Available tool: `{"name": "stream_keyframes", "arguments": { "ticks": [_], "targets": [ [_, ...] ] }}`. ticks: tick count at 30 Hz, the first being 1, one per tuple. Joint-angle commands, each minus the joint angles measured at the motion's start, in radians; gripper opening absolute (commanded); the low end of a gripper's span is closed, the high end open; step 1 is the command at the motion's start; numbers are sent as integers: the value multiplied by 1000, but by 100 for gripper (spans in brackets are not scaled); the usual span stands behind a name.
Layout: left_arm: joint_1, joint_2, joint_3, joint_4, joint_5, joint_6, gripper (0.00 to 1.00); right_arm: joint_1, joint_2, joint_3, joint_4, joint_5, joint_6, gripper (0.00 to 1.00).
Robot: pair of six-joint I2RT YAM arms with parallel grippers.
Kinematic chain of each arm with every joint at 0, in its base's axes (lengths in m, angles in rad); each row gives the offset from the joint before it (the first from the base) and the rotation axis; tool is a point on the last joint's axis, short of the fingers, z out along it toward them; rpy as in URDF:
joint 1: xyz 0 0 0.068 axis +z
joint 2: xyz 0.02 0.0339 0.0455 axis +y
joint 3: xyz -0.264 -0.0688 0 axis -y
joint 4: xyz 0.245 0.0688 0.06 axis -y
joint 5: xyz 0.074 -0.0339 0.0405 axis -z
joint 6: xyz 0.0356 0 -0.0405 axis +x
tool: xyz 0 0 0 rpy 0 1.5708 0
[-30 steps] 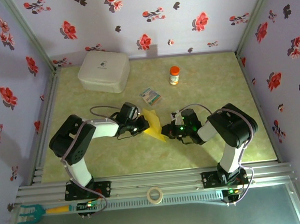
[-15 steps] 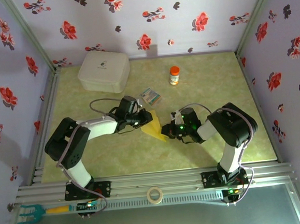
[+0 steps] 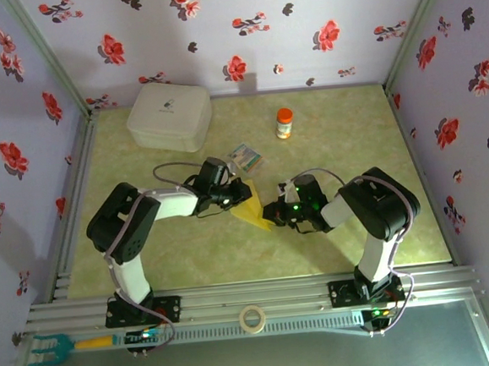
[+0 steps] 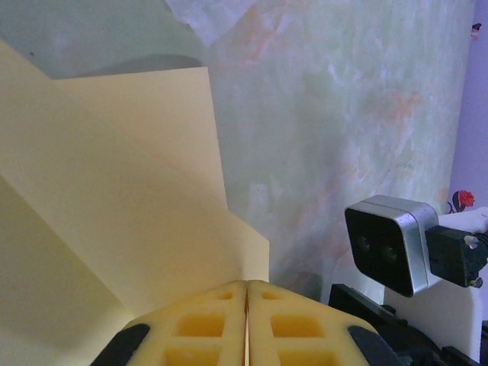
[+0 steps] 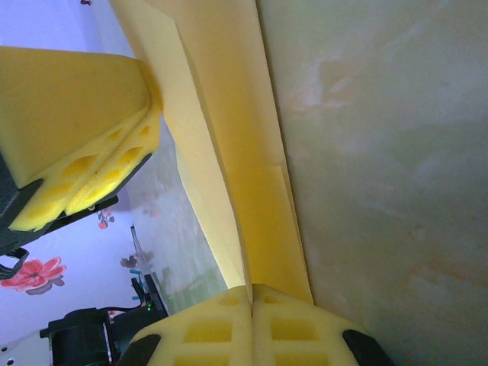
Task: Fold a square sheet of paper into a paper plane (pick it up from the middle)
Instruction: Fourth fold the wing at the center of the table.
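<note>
The yellow square sheet of paper [image 3: 252, 209] is folded into creased layers and hangs as a pointed wedge between both grippers at mid-table. My left gripper [image 3: 236, 194] is shut on its upper left edge. In the left wrist view the jaws [image 4: 246, 284] meet with the paper [image 4: 114, 213] running into them. My right gripper [image 3: 272, 213] is shut on the lower right end. In the right wrist view a fold of the paper [image 5: 229, 130] goes between the closed jaws [image 5: 252, 289], and the left gripper's fingers [image 5: 84, 99] press the sheet at the upper left.
A white box [image 3: 169, 115] stands at the back left, and an orange-capped bottle [image 3: 284, 123] at the back centre. A small printed packet [image 3: 246, 157] lies just behind the paper. A tape roll [image 3: 253, 318] rests on the front rail. The right arm's camera [image 4: 389, 244] is close to the left jaws.
My left gripper has shifted a little up and away, taking the paper's upper edge with it, and its elbow has swung. The right arm has stayed put.
</note>
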Motion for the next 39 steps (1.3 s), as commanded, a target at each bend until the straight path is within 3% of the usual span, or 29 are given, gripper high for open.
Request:
{"name": "stream_keyframes", "arguments": {
  "ticks": [1,39],
  "targets": [
    [7,27,-11,39,-6,-15,9,1,36,9,-79,70,-41,1],
    [19,97,35,-56,-11,31,8,1,27,18,-125,85,-42,1]
  ]
}}
